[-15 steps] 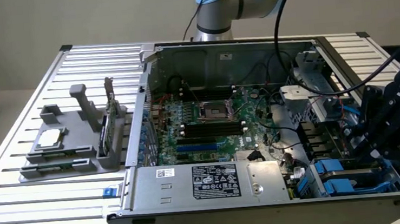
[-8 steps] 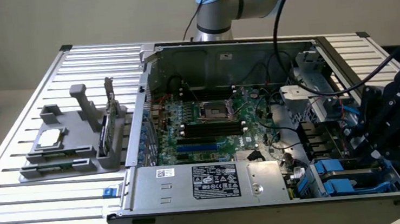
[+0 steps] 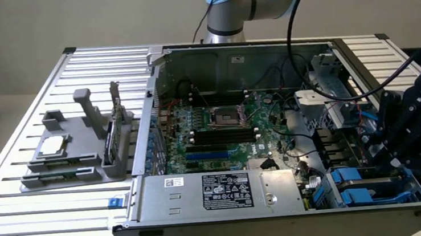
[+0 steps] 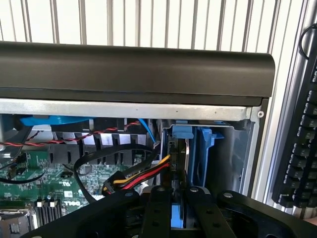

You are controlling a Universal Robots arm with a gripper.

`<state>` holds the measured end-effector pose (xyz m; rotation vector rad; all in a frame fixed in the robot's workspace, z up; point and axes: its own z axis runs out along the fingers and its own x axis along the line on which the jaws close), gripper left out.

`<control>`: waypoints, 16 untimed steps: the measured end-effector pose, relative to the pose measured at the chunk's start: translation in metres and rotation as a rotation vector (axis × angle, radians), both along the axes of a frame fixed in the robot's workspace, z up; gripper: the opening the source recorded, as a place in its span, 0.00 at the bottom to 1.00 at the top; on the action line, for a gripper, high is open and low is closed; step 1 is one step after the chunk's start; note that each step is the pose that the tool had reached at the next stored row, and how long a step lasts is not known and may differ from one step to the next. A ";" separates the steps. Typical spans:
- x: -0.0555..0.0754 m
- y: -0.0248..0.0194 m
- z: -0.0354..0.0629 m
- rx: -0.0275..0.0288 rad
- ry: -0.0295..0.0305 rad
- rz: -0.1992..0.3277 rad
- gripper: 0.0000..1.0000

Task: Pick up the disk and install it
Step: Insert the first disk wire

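On the exterior view's left, a grey holder (image 3: 76, 155) stood on the slatted metal counter (image 3: 36, 213), near its left edge, with a small silver chip (image 3: 51, 145) lying flat on it. Just beside it to the right sat the open computer case (image 3: 274, 147), its green motherboard (image 3: 219, 131) exposed and a silver power supply (image 3: 225, 192) along the near side. At the case's right end, near the counter's right edge, blue drive caddies (image 3: 361, 182) filled the bays. The black hand (image 3: 397, 159) hung low over those bays. In the wrist view the hand (image 4: 173, 208) had its fingers (image 4: 157, 210) close together, clamped on the disk (image 4: 179, 198), which stood on edge between them, its blue carrier reaching into a bay slot (image 4: 203, 158). A black keyboard (image 4: 299, 144) lay on the counter outside the case.
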<state>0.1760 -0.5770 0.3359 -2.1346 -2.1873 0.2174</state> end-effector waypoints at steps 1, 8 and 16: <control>0.000 0.0000 0.0000 0.0005 0.0000 0.000 0.17; 0.000 0.0003 -0.0001 0.0019 0.0000 0.000 0.17; 0.000 0.0003 0.0000 0.0025 0.0000 -0.010 0.17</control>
